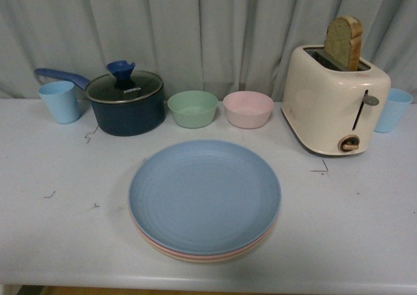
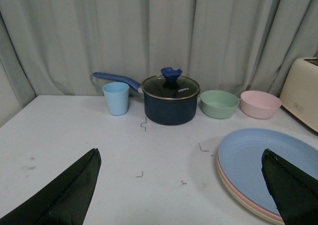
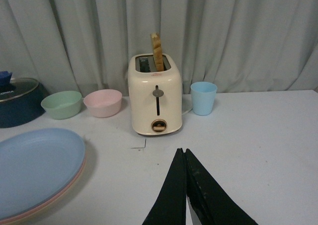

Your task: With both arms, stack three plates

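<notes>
Desk [image 1: 52, 171], white, before a grey curtain [image 1: 215, 28].

Stack of three plates, near the front edge, centre: blue plate [image 1: 204, 195] on top, pink plate [image 1: 171, 249] beneath it showing only as a rim, cream plate [image 1: 195, 258] at the bottom — likewise rim only.

Back row, from the left: light blue cup [image 1: 60, 101]; dark blue saucepan [image 1: 126, 102] with glass lid and blue knob, handle pointing toward that cup; green bowl [image 1: 193, 108]; pink bowl [image 1: 248, 109], just beside the green one; cream toaster [image 1: 334, 99] with a slice of bread [image 1: 343, 43] standing up in one slot; second light blue cup [image 1: 393, 109], partly behind the toaster.

Left gripper [image 2: 181, 192] — jaws spread wide, holding nothing, above the desk beside the stack.

Right gripper [image 3: 185, 185] — jaws pressed together, nothing between them, above bare desk in front of the toaster.

Neither arm appears in the front view.
</notes>
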Controlling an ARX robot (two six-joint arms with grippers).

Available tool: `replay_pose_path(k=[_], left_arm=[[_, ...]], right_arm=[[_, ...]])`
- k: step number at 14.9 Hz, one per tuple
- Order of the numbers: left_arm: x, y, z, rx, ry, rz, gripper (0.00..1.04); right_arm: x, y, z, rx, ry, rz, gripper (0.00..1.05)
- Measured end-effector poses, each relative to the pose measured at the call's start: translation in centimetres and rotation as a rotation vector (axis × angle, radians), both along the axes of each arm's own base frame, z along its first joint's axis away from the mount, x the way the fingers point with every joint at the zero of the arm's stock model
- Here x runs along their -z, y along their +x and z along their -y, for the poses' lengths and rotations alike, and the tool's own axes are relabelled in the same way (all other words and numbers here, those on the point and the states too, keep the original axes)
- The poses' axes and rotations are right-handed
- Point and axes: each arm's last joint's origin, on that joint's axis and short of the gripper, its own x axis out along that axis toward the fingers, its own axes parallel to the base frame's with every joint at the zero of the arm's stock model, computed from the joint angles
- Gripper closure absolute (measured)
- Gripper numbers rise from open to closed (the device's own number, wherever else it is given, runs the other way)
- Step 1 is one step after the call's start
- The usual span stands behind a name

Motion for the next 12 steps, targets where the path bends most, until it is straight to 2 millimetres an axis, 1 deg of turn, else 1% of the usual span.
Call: replay_pose_path(k=[3,6,9,11,12], left_arm=[[0.0,0.0,0.0,0.001,0.0,0.0,0.07],[0.0,0.0,0.0,0.0,0.0,0.0,0.07],[0.0,0.0,0.0,0.0,0.0,0.0,0.07],[0.0,0.0,0.0,0.0,0.0,0.0,0.07],[0.0,0.0,0.0,0.0,0.0,0.0,0.07]], right_arm=[[-0.07,0.0,0.0,0.0,-0.001,0.008,1.03],[-0.08,0.0,0.0,0.0,-0.001,0.008,0.84],[-0.08,0.0,0.0,0.0,-0.001,0.008,0.57],[-0.08,0.0,0.0,0.0,-0.001,0.008,0.42],[-0.07,0.0,0.0,0.0,-0.001,0.008,0.37]])
